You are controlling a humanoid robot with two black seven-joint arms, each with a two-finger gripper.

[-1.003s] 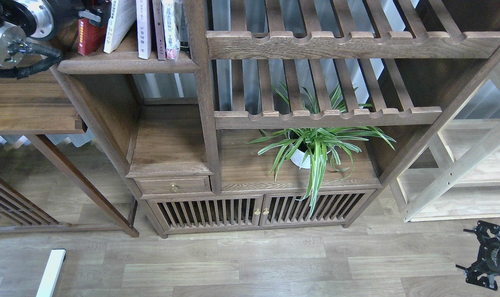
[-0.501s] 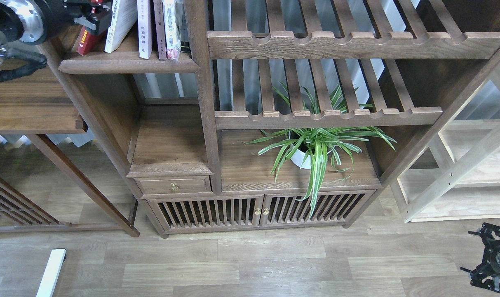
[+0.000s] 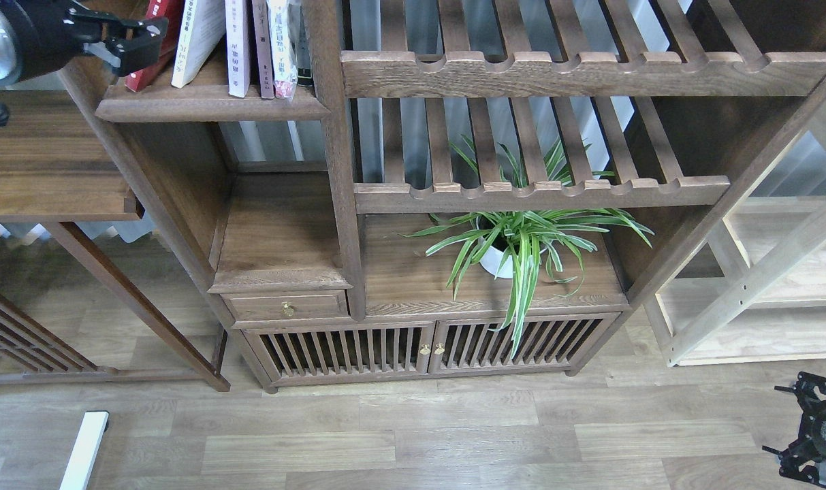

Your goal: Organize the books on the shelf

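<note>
Head view. The left gripper (image 3: 137, 37) hangs at the left end of the shelf (image 3: 208, 107), its fingers wide apart and clamped on nothing, with the red book (image 3: 155, 41) leaning just right of and behind them. The book's long axis tilts up and to the right, toward the pale book (image 3: 196, 37) beside it. The right gripper (image 3: 804, 435) hangs well apart near the floor; its fingers are wide apart. The left arm is clearly nearer.
</note>
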